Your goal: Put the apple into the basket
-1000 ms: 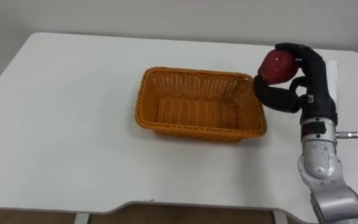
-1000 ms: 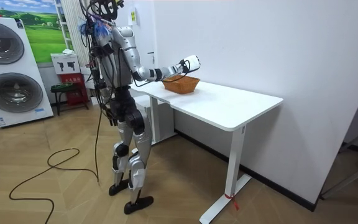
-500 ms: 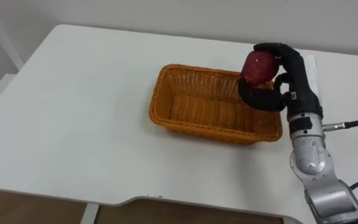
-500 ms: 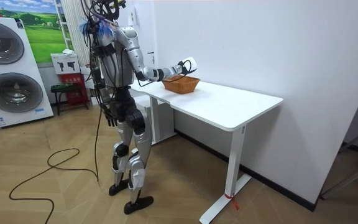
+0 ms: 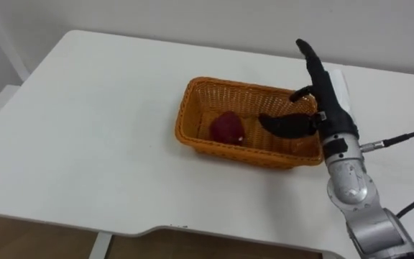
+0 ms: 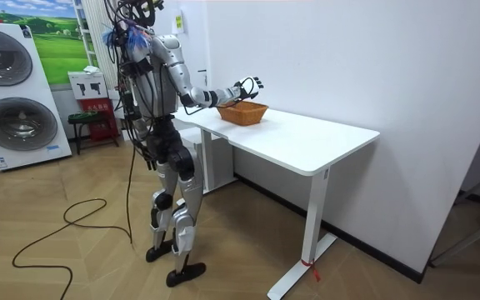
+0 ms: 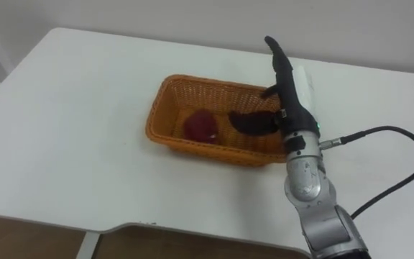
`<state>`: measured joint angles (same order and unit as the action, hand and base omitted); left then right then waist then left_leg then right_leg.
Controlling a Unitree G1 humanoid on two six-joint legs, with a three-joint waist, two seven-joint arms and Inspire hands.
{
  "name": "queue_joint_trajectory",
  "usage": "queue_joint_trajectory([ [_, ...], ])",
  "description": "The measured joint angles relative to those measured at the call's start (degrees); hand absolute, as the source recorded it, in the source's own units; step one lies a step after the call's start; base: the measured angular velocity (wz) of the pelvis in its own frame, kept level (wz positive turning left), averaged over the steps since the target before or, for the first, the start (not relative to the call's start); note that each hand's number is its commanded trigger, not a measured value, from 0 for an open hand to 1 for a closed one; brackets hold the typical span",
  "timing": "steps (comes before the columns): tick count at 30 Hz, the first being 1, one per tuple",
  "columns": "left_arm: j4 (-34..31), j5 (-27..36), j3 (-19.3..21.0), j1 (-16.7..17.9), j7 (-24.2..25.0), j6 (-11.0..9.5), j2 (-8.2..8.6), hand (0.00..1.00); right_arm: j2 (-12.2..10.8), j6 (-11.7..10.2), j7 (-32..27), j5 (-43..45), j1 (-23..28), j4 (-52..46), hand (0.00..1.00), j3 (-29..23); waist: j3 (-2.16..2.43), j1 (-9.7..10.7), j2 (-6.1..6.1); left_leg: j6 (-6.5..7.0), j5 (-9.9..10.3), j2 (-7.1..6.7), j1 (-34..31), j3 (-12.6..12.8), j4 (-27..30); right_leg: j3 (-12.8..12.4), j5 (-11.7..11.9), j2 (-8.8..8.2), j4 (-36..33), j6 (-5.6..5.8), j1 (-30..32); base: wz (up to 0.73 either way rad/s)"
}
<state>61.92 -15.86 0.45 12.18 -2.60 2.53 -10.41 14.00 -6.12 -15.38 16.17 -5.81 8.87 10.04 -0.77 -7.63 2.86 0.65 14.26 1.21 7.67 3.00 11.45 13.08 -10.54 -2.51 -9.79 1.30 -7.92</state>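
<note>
Red apple is seen lying inside wicker basket, left of centre, on white table. Right hand is held over basket's right end, fingers straight, thumb spread, nothing gripped. Placement is judged done.

The hand covers the basket's 3 o'clock end. Its thumb lies across the floor there, and the fingers hide a stretch of the far rim. The apple's underside sits behind the near wall, so whether it touches that wall cannot be told. The desk runs out of the eye views at 3 o'clock, its 8 o'clock corner is cut off, and the forearm is cut off at 5 o'clock. In the room view the basket's wall hides its inside, and the hand is too small to read.
</note>
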Motion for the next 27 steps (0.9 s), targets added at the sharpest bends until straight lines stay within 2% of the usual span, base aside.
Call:
queue_joint_trajectory([
  [7, 0.0, 0.0, -0.2, 0.0, 0.5, 0.0, 0.01, 0.0, 0.0, 0.0, 0.5, -0.1, 0.0, 0.0, 0.0, 0.0, -0.24, 0.0, -0.38, 0.0, 0.0, -0.02, -0.3, 0.0, 0.3, 0.3, 0.0, -0.06, -0.3, 0.0, 0.1, 0.01],
  [13, 0.0, 0.0, -0.7, -0.1, 0.5, 0.0, 0.0, 0.0, 0.0, 0.0, 0.6, 0.3, 0.0, 0.0, 0.0, 0.0, 0.19, 0.4, -0.61, 0.0, 0.0, -0.06, -0.5, -0.2, 0.3, 0.7, 0.0, -0.11, -0.2, 0.0, 0.1, 0.02],
  [20, 0.6, 0.0, -0.7, 0.3, 0.3, 0.0, -0.04, 0.0, 0.7, 0.0, -2.1, 0.5, 0.0, -2.1, 0.0, -0.3, 0.63, 1.3, -0.14, 0.01, 0.0, -0.07, 0.0, -0.1, -0.1, 0.3, 0.0, -0.07, 0.0, 0.0, 0.0, -0.02],
  [23, 0.7, -0.1, -0.5, 0.9, 0.0, 0.0, -0.03, 0.0, 1.0, -0.4, -4.6, 0.3, 0.2, -6.0, 0.0, -2.5, 0.72, 2.3, -0.03, 0.01, 0.0, -0.07, 0.1, -0.1, -0.1, 0.5, 0.0, -0.07, 0.1, 0.0, -0.3, 0.01],
  [26, 0.7, -0.1, 1.8, 2.6, -0.8, -0.6, 0.06, 0.0, 1.0, -2.7, -8.6, 0.4, 0.1, -7.7, 0.0, -8.8, 0.84, 2.9, 0.15, 0.01, 0.0, -0.05, 0.6, 0.0, -0.1, 0.4, 0.0, -0.03, 0.1, 0.0, -0.4, 0.0],
  [27, 0.7, -0.1, 2.1, 3.1, -1.2, -0.6, 0.02, 0.0, 1.0, -3.4, -11.0, 0.3, 0.2, -7.8, 0.0, -11.5, 0.73, 3.4, -0.01, 0.01, 0.0, -0.05, 0.9, 0.1, -0.1, 0.4, 0.0, -0.04, 0.1, 0.0, -0.8, 0.0],
])
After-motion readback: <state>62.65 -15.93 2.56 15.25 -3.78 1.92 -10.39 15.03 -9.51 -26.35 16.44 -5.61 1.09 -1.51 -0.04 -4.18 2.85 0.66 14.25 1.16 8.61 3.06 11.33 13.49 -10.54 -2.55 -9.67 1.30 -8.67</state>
